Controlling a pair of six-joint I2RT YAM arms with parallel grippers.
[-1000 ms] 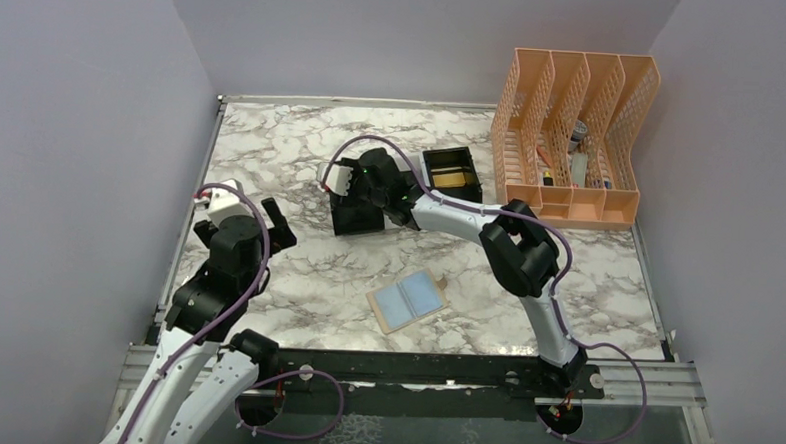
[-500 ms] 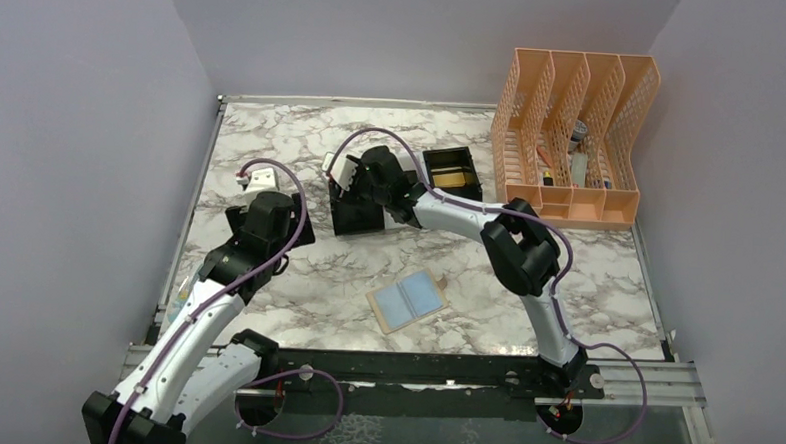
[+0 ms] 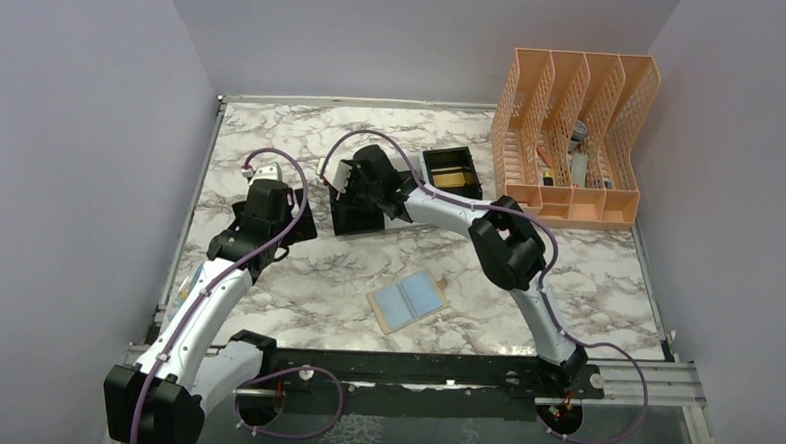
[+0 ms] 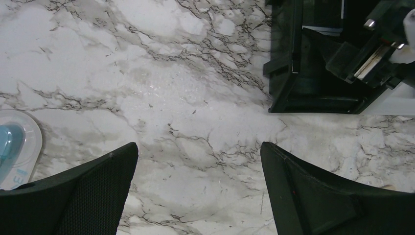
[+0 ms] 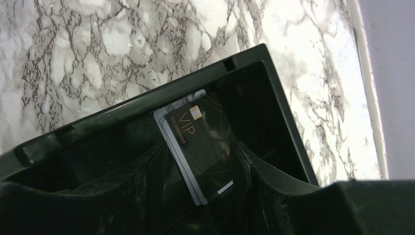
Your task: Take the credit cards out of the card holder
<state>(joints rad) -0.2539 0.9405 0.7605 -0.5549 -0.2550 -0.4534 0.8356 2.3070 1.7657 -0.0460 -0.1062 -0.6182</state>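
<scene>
Your right gripper [image 5: 198, 161] reached down into the black bin [image 5: 147, 100], with its fingers part-way apart on either side of the dark VIP card [image 5: 203, 142]. That card sat face up over the silvery card [image 5: 178, 106]. The fingers had not pinched the cards but merely flanked them.

The step was probably depositing the cards. To do it well, you needed to spread the fingers fully, then lift straight up, clear of the bin walls.

Your left gripper [image 4: 198, 147] hung over the desk [image 4: 147, 73] beside the bin, fingers spread wide and empty.

In the right wrist view, the dark card's long axis ran from upper left to lower right, with the VIP end toward the left wall. The card holder [image 3: 408, 301] lay open on the desk, well apart from the bin, pockets up and long axis diagonal.
</scene>
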